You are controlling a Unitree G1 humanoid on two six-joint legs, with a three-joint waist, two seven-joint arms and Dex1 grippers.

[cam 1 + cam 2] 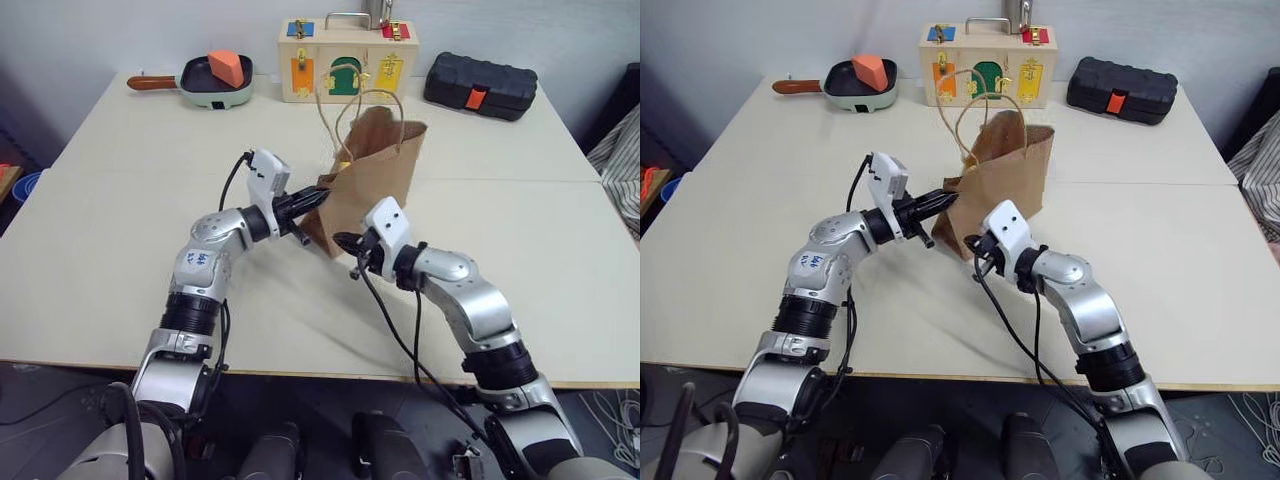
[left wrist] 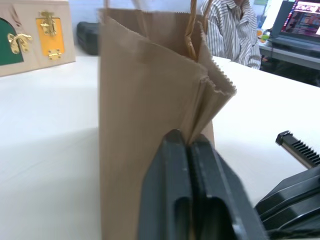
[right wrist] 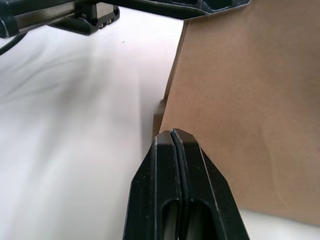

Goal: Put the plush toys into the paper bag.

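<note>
The brown paper bag stands upright at the middle of the table, its two cord handles sticking up. My left gripper reaches in level from the left and is shut on the bag's folded near side edge just below the rim; the left wrist view shows the paper crease coming out from between the closed fingertips. Lower down, my right gripper is shut with nothing in it, its tips at the bag's near bottom corner. The plush toys are hidden from view but for a bit of yellow at the bag's rim, by the handle.
At the back of the table stand a green pan holding an orange wedge block, a wooden latch box and a black case. A person in a striped shirt sits past the table's right end.
</note>
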